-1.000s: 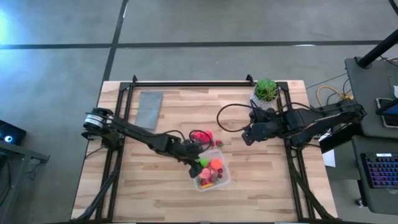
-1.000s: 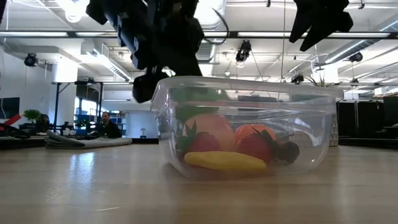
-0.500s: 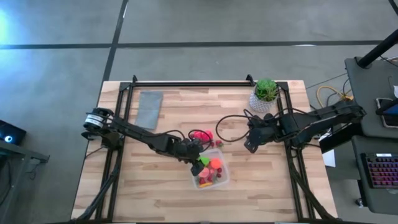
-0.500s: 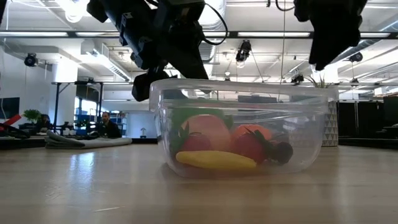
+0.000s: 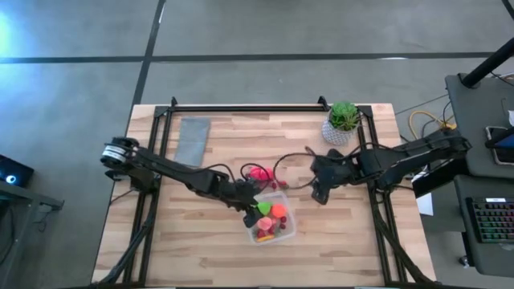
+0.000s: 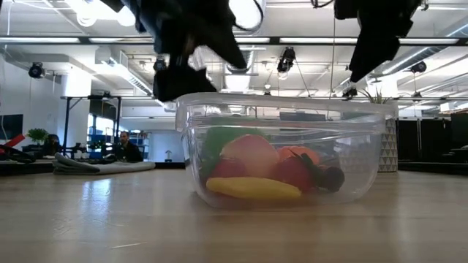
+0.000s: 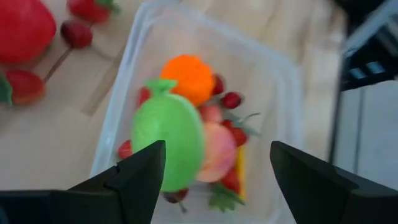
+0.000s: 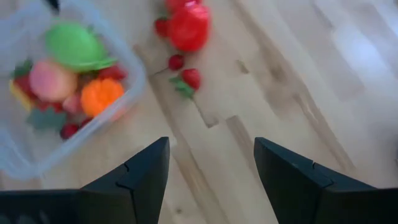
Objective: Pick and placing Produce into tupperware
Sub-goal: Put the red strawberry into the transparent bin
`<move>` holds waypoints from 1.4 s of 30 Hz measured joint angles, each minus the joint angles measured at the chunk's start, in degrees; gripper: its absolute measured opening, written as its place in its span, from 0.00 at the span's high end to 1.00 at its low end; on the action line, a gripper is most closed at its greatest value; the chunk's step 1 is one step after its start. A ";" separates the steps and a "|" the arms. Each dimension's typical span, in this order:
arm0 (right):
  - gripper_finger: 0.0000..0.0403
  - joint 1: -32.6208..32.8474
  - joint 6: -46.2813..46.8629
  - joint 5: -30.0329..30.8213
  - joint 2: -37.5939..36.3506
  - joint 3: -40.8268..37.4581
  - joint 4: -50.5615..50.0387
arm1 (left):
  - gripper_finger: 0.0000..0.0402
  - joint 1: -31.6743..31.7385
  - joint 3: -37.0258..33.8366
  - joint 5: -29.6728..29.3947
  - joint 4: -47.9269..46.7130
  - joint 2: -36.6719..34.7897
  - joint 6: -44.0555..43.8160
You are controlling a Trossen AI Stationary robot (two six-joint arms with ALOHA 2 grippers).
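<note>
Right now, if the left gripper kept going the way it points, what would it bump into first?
Probably the round green toy fruit in the clear plastic tupperware; the open left gripper points straight at it, though depth is unclear.

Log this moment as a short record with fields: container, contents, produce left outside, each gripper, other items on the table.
container: clear tupperware, on the wooden table
contents: green piece, orange piece, pink piece, yellow piece, small red berries
produce outside: large red piece, strawberry, cherry beside it
left gripper: open, empty, above the tupperware
right gripper: open, empty, over bare table
other items: potted plant, grey cloth
</note>
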 joint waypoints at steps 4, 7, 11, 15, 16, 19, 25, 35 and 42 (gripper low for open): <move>0.44 0.00 -8.48 -2.26 3.92 -0.37 1.72 | 0.32 -0.04 -0.07 -0.68 -0.37 -4.49 2.11; 0.44 -0.07 -13.22 -2.52 8.17 -0.39 2.20 | 0.32 0.00 -0.11 -4.94 -4.47 -8.23 3.80; 0.44 -1.26 -19.04 -4.77 14.02 -0.44 4.07 | 0.32 0.13 -0.46 -13.87 -16.43 -13.74 4.55; 0.44 -4.39 -23.90 -9.86 18.91 -0.44 8.88 | 0.32 0.18 -1.93 -20.12 -24.76 -19.43 4.44; 0.44 -5.55 -24.58 -11.34 19.85 -0.46 10.50 | 0.32 0.43 -2.37 -21.05 -25.96 -20.88 4.51; 0.44 -9.34 -25.71 -14.42 22.12 -0.44 13.79 | 0.32 1.35 -3.95 -23.47 -28.06 -24.82 4.83; 0.44 -14.28 -27.35 -16.86 24.30 1.56 14.48 | 0.32 5.83 -8.84 -27.30 -28.12 -31.55 11.64; 0.44 -15.69 -29.80 -20.13 33.05 7.07 14.99 | 0.32 19.60 -15.16 -27.37 -21.98 -36.42 27.28; 0.44 -15.98 -29.98 -20.26 38.14 12.26 14.64 | 0.32 26.47 -15.22 -24.00 -21.31 -35.37 35.34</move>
